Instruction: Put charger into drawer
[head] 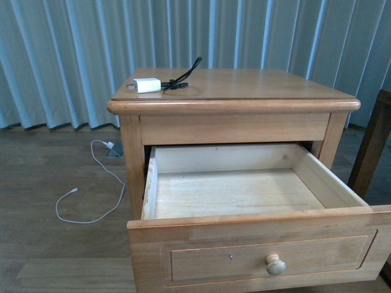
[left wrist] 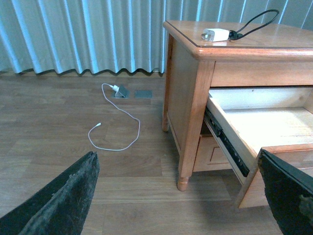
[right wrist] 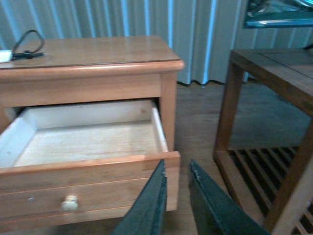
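Observation:
The charger [head: 147, 85], a small white block with a black cable [head: 183, 76], lies on the left part of the nightstand top [head: 256, 85]. It also shows in the left wrist view as the charger [left wrist: 215, 35] and at the picture's edge in the right wrist view as the charger [right wrist: 4, 56]. The drawer [head: 263, 250] stands pulled far out, its pale interior bare, with a round knob [head: 275, 264]. My left gripper [left wrist: 177, 154] is open, low beside the nightstand, holding nothing. My right gripper [right wrist: 177, 162] is partly open and empty, just off the drawer front's corner [right wrist: 168, 161]. Neither arm shows in the front view.
A thin white cable [head: 85, 201] loops over the wooden floor left of the nightstand, running to floor plates [left wrist: 121, 92]. A dark wooden table [right wrist: 274, 68] with a slatted lower shelf stands to the right. A pleated curtain [head: 61, 55] hangs behind.

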`<move>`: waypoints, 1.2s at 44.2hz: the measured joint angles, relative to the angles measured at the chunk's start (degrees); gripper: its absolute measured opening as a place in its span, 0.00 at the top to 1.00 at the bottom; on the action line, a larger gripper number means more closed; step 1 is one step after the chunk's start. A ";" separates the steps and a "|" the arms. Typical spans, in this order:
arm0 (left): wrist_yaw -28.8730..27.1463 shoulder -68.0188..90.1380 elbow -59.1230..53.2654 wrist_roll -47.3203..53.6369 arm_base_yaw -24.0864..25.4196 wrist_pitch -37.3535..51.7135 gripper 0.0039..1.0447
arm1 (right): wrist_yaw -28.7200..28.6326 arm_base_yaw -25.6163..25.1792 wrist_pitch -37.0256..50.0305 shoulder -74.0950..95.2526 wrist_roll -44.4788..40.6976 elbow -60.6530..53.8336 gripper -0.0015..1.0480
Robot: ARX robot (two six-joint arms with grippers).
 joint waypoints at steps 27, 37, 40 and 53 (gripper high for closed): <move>-34.07 16.22 0.00 -9.75 -7.74 22.47 0.06 | 0.33 1.09 -0.39 -1.36 -0.26 -0.72 0.06; -20.92 48.50 10.88 -9.73 -4.63 41.22 0.06 | 0.35 1.09 -0.39 -1.36 -0.31 -0.74 0.08; -15.06 58.18 18.40 -7.10 -5.18 42.49 0.06 | 0.37 1.09 -0.39 -1.36 -0.31 -0.74 0.08; 1.92 87.34 51.32 3.39 -8.63 25.97 0.06 | 0.35 1.07 -0.39 -1.36 -0.31 -0.74 0.08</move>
